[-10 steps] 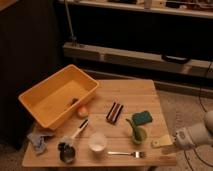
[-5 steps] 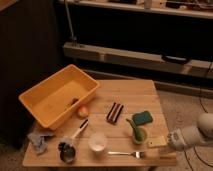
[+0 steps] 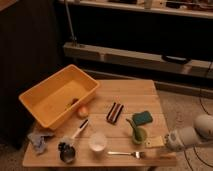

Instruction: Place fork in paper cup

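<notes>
The fork [image 3: 125,154] is seen lying flat at the near edge of the wooden table [image 3: 131,91], just to the near right of the paper cup [image 3: 97,142] and apart from it; the paper cup itself is stood upright with its mouth upward. The gripper [image 3: 154,143] is found farther right of the paper cup, near the fork's right end and low over the table's near right corner; its fingers are spread apart. To the near left of the paper cup a dark round object [image 3: 66,151] is set, and a black-and-white handled utensil [image 3: 78,131] is laid just left of the cup; a blue cloth [image 3: 39,140] is crumpled farther left. A green cup [image 3: 138,134] is placed to the right of the paper cup, with a green sponge [image 3: 142,118] beyond it. Beyond the paper cup a dark striped item [image 3: 115,112] and a small orange ball [image 3: 82,111] are seen; farthest, to the left beyond, a yellow bin [image 3: 35,100] is set.
</notes>
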`<state>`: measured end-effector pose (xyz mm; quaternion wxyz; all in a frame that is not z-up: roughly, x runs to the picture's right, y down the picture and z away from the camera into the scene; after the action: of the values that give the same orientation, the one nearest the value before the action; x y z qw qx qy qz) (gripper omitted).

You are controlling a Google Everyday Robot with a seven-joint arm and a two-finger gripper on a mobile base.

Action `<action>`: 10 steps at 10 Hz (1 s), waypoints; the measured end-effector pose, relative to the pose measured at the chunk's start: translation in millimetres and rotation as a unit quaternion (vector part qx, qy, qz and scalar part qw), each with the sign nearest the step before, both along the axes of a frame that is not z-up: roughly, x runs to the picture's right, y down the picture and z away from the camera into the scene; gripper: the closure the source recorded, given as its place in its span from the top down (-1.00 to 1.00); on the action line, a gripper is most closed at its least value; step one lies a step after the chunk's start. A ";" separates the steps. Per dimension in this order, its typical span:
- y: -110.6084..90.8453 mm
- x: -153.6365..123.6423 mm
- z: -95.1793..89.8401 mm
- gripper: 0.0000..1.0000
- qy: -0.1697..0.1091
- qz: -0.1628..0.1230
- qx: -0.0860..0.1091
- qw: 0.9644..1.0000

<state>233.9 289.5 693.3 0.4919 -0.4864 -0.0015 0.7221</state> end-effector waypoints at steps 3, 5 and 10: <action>5.6 -7.9 1.5 0.30 -0.013 -0.001 0.004 1.000; 12.0 -15.0 0.4 0.30 -0.023 -0.002 0.001 1.000; 23.2 -30.6 8.1 0.30 -0.035 -0.017 -0.007 0.999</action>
<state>203.2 312.7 701.4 0.5003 -0.5149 -0.0052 0.6961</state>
